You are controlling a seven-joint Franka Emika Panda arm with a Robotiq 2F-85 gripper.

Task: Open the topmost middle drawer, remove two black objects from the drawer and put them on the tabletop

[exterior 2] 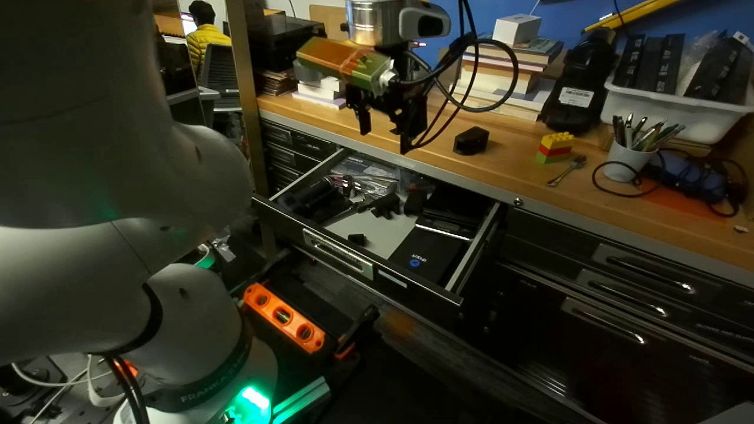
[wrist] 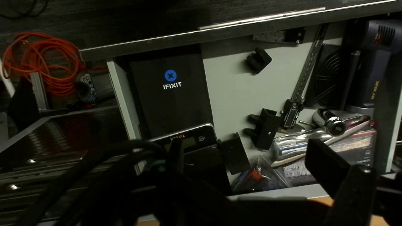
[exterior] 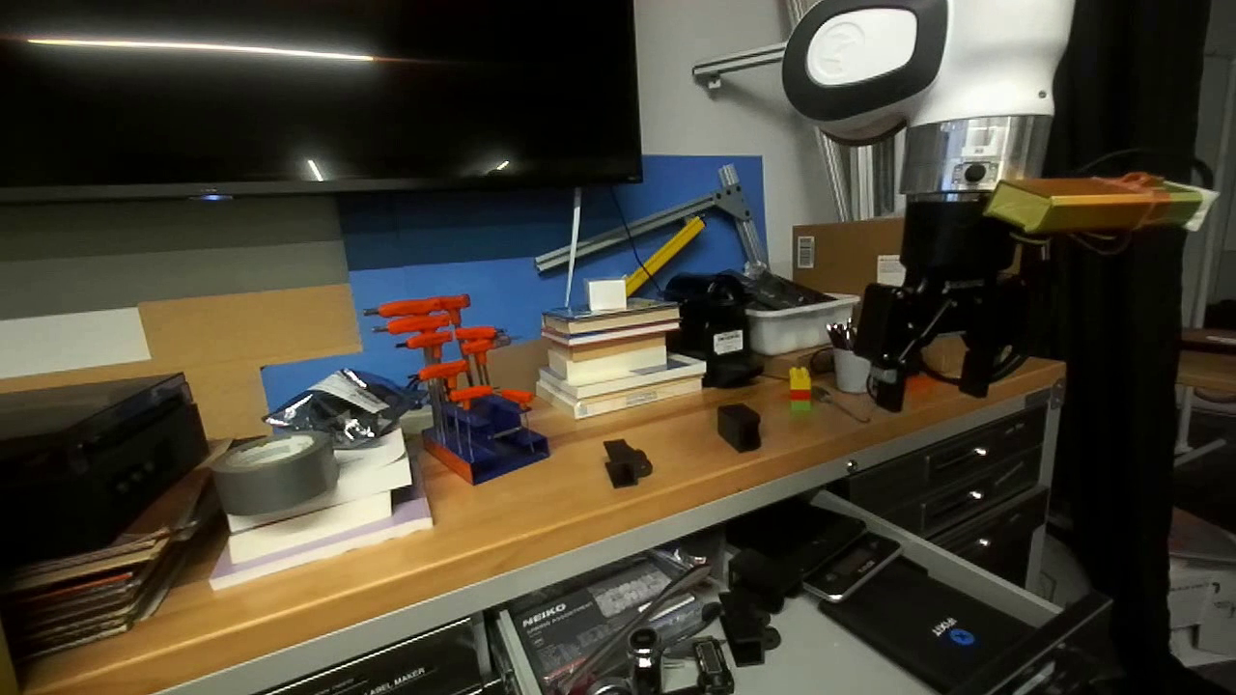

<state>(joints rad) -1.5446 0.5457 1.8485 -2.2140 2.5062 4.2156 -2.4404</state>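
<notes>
Up close stands the big white robot arm (exterior 2: 88,288). Its gripper (exterior: 932,388) hangs in the air, fingers spread wide. One small black thing (exterior: 620,465) and another black thing (exterior: 739,428) sit apart on the wooden tabletop (exterior: 579,494). Below, the drawer (exterior 2: 353,257) is pulled open.

This is a workshop or lab, with red-handled hex keys (exterior: 443,371) on the tabletop (exterior: 570,502) and calipers (wrist: 292,114) in the drawer (exterior 2: 386,237) below it.
</notes>
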